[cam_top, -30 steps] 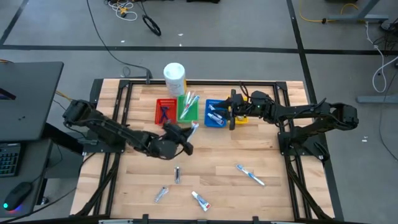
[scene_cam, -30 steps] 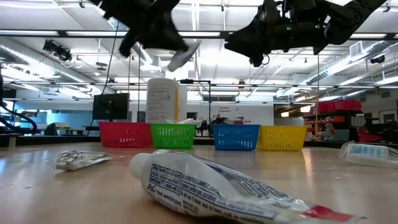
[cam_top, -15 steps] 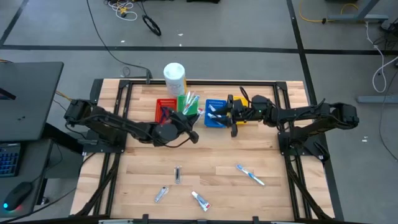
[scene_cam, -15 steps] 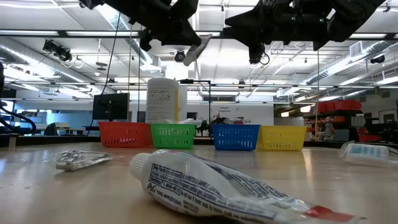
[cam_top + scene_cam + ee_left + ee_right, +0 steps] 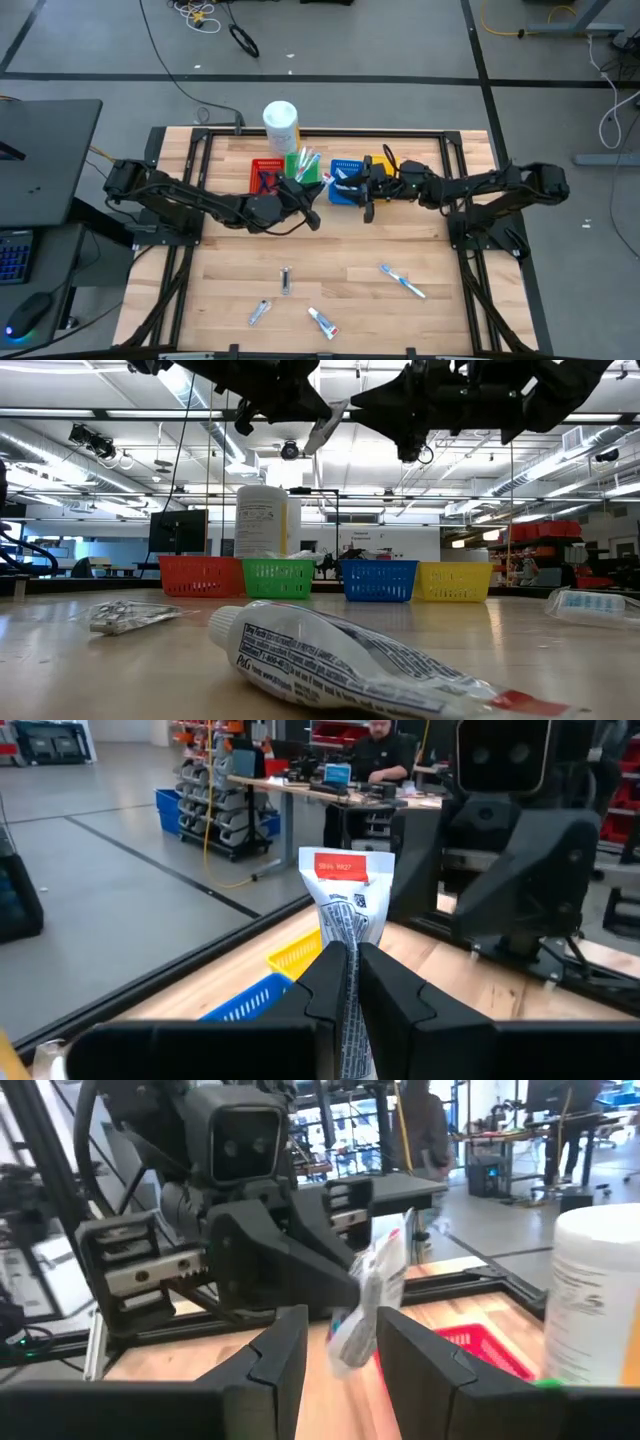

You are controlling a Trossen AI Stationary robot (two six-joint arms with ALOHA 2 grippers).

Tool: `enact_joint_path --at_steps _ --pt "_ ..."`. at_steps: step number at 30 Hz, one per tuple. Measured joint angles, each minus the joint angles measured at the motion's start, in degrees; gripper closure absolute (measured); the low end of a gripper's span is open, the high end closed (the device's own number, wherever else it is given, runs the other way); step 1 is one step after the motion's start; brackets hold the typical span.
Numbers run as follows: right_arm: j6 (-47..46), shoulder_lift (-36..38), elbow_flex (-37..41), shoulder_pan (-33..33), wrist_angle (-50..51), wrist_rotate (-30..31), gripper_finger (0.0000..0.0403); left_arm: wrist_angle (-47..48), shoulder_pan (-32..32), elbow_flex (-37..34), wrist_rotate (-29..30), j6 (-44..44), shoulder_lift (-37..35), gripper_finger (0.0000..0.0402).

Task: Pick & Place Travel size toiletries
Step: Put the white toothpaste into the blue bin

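White tube (image 5: 346,920) in left claw (image 5: 346,982), now nearer blue bin (image 5: 345,182)

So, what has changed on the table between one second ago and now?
The left tool, shut on a white tube, carried it from mid-table up toward the row of bins, near the blue bin. The right tool slid slightly toward the front by the blue bin, holding nothing. The loose toiletries at the front and the white canister stayed put.

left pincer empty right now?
No. The left pincer is shut on a white tube with a red end.
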State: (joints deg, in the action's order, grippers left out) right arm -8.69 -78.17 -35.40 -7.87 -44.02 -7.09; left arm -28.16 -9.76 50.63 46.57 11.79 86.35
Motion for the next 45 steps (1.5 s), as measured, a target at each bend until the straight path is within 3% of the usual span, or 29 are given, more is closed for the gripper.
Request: enact_joint_path --at_steps 8,12,24,36,45 --pt "0.06 -4.5 0.04 0.98 -10.03 2.14 0.0272 0.14 0.01 0.0 -0.81 0.16 -0.07 0.037" --pt "0.1 -5.13 0.02 0.92 -10.76 6.59 0.0271 0.63 0.0 0.0 -1.44 0.14 -0.04 0.037" --pt "3.03 -5.2 0.02 0.8 -11.59 6.58 0.0274 0.28 0.0 0.0 -1.31 0.18 -0.04 0.037" --pt "3.56 -5.2 -2.38 0.82 -7.36 4.3 0.0353 0.52 -0.01 0.0 -1.21 0.2 0.0 0.037" --pt "4.03 -5.2 -2.38 0.8 -7.33 4.92 0.0383 0.5 0.0 0.0 -1.16 0.18 0.0 0.037"
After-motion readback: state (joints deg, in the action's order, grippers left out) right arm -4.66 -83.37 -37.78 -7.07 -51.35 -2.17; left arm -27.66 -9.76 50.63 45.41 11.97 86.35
